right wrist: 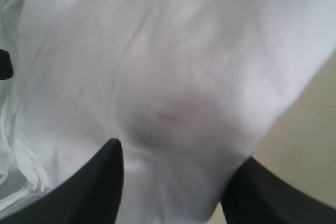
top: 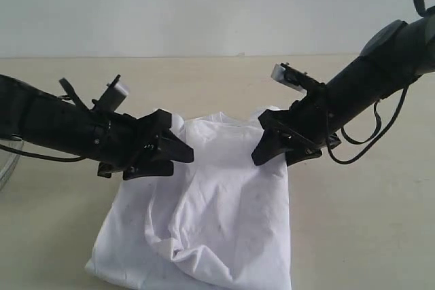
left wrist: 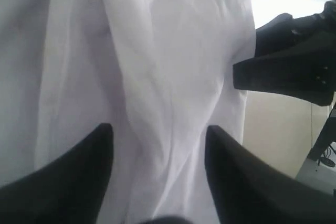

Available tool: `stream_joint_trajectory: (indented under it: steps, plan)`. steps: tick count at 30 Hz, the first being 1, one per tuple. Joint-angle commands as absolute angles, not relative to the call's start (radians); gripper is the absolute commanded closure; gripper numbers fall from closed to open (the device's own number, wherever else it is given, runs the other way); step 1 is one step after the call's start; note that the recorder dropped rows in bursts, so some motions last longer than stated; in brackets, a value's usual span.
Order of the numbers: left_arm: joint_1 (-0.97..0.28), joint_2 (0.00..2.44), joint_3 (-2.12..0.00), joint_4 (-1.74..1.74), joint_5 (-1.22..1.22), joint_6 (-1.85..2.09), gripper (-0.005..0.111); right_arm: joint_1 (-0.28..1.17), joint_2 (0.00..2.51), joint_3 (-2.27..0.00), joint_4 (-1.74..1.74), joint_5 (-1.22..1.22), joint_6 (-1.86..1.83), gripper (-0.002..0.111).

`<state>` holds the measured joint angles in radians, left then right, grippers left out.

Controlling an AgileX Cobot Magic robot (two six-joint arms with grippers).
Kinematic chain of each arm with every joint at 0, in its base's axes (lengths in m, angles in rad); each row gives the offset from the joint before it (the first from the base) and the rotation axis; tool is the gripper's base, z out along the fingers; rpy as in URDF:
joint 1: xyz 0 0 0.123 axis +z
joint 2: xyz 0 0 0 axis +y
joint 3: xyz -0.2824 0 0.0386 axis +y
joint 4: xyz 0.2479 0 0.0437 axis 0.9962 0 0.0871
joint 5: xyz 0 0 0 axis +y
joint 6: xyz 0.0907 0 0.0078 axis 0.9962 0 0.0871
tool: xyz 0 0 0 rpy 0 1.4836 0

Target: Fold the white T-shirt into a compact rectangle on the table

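Nearest you, the rumpled lower edge of the white T-shirt (top: 224, 208) sits bottom centre of the exterior frame. The garment lies partly folded on the table (top: 367, 236), plain side up. It looks light, limp and quick to crease, so pinch doubled cloth at the corners, not a single layer. The left gripper (top: 180, 139) hovers over its upper left, jaws spread, grasping nothing; the right gripper grasps its upper right edge.

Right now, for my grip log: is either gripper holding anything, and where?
The right gripper holds the upper right edge of the white T-shirt; the left gripper stands open over it.
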<state>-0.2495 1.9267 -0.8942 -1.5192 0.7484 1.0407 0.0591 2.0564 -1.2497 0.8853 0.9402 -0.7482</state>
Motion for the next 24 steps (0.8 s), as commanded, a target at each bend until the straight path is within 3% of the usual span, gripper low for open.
stream_joint_trajectory:
  steps: [1,6,9,15,24]
  plan:
    - [-0.291,1.97,-0.93,-1.532,0.753,1.05,0.056,0.058,2.056,-1.255,0.886,0.927,-0.746,0.061]
    - [-0.313,2.006,-0.972,-1.538,0.749,1.05,0.057,0.058,2.056,-1.255,0.886,0.927,-0.746,0.061]
    - [-0.313,2.016,-0.977,-1.541,0.727,1.05,0.063,0.058,2.056,-1.255,0.886,0.927,-0.746,0.061]
    - [-0.313,2.038,-0.977,-1.554,0.704,1.073,0.101,0.058,2.056,-1.255,0.886,0.907,-0.743,0.061]
    - [-0.313,2.006,-0.977,-1.515,0.714,1.054,0.102,0.051,2.056,-1.255,0.88,0.903,-0.715,0.061]
